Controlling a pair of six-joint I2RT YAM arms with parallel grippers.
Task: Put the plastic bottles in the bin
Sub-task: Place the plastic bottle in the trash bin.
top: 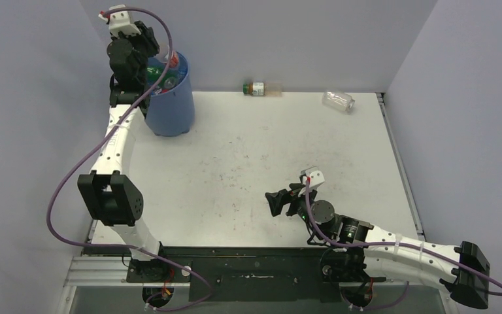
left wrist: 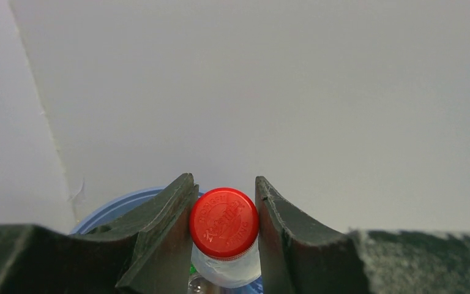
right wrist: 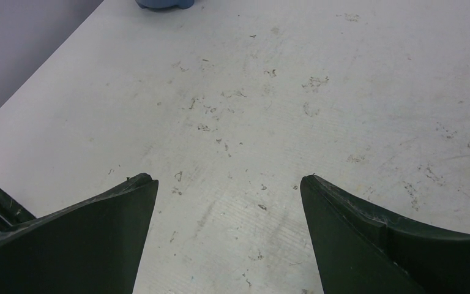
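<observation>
Pinching one red-capped bottle [left wrist: 224, 223] at its capped end, my left pincer [left wrist: 223, 184] hung straight above the one blue bin [top: 170, 111], whose rim showed below and behind my fingers. Under that bottle the bin already held other bottles, a green one among them, too crowded for me to count. My right pincer [right wrist: 227, 179] stood spread wide, low over the white table [right wrist: 343, 92], with the bin's base far ahead of it and to the left. Two more lay on their sides well beyond my right pincer, at the table's far edge: one orange bottle [top: 261, 88] and one clear bottle [top: 338, 100].
</observation>
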